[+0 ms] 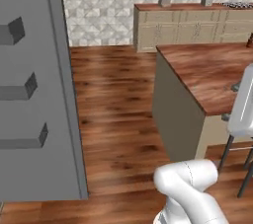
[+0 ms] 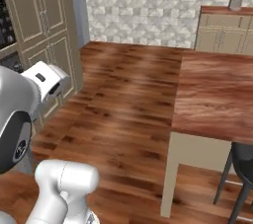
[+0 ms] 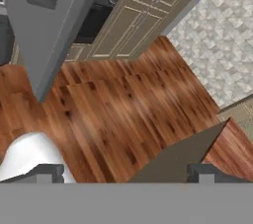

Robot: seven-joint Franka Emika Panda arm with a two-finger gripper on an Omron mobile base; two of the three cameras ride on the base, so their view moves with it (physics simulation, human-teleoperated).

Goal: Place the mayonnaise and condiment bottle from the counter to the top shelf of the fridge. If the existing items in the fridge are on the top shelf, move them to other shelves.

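The jaws (image 3: 126, 171) are being held wide open with nothing between them, aimed at bare floor (image 3: 113, 114) between the fridge door (image 3: 54, 25) and the desk (image 3: 232, 151). Neither the mayonnaise nor the bottle is being seen on the desk (image 1: 207, 70), so their place cannot be told. The open door (image 1: 44, 94) is being passed closely; a wide swing is being judged likely to clip its edge or the desk corner.
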